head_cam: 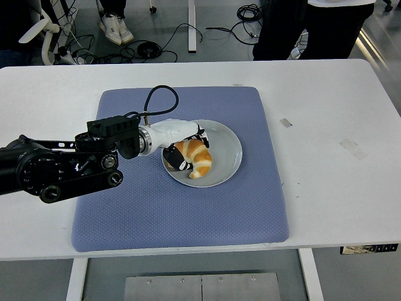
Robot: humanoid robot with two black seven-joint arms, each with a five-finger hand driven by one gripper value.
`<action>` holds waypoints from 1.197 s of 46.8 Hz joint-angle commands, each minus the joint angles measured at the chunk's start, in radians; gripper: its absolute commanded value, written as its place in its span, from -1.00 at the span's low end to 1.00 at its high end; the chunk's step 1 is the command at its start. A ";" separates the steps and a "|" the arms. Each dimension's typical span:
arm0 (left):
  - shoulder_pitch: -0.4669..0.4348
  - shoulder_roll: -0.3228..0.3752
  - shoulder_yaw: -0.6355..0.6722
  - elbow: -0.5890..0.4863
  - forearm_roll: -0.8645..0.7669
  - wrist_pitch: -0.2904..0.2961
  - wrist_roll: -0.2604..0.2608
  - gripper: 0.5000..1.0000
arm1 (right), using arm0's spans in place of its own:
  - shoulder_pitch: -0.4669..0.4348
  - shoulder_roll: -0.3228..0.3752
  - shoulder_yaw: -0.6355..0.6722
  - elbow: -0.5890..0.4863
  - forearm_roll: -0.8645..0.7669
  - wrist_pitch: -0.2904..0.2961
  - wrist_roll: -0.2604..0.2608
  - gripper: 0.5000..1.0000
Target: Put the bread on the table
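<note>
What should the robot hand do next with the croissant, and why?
Probably lift it a little. The left hand looks curled around the croissant, which seems to sit on the plate, and it has to clear the rim before going to the table.

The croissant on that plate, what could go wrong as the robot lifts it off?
The left hand closes on the croissant near one end, so it might tilt or slip out. The grey plate sits on a soft blue mat and could drag or tip with the lift.

Blue mat (182,207) under grey plate (229,147); cables (144,47) on floor; standing person (326,25)
</note>
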 commanded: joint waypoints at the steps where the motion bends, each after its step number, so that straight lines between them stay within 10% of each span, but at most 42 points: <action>1: -0.005 0.007 -0.014 0.000 -0.010 0.001 0.000 -1.00 | 0.000 0.000 0.000 0.000 0.000 0.000 0.000 1.00; 56: 0.044 0.309 -0.071 0.045 -0.045 0.009 -0.026 -1.00 | 0.000 0.000 0.000 0.000 0.000 0.000 0.000 1.00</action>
